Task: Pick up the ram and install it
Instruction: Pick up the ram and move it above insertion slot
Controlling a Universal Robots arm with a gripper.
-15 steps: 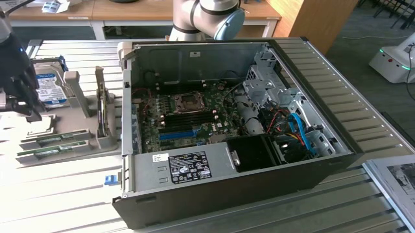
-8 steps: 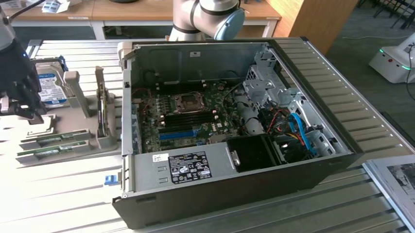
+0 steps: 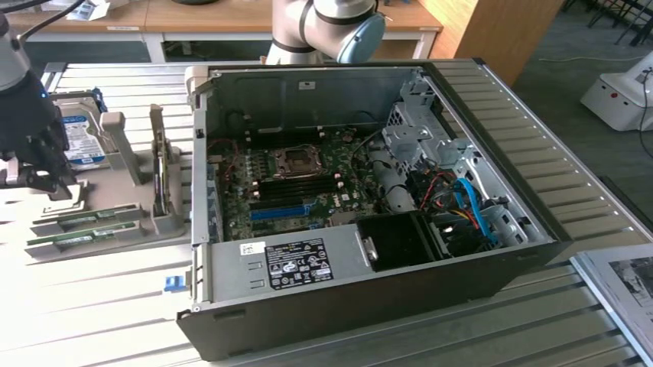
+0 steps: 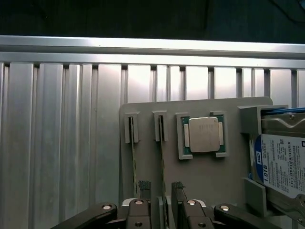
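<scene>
Two narrow green sticks stand on edge in a grey holder point(image 4: 200, 176) on the exterior view's left. My gripper point(image 4: 161, 187) hangs just above them, open, one black fingertip point(image 4: 144, 187) on each side of the ram point(image 4: 161, 157), the stick nearer the processor. Neither pad touches it. The twin stick point(image 4: 133, 162) lies just outside the fingers. In the exterior view the left end of the ram point(image 3: 97, 218) is in plain view, with the twin point(image 3: 76, 235) in front of it.
The open computer case point(image 3: 510, 260) lies on the slatted metal table point(image 3: 92, 306), its motherboard point(image 3: 290, 180) and blue slot point(image 3: 277, 212) exposed. A processor point(image 4: 204, 135) and a hard drive point(image 4: 281, 162) sit on the holder beside the sticks. My own dark arm point(image 3: 26, 115) is at far left.
</scene>
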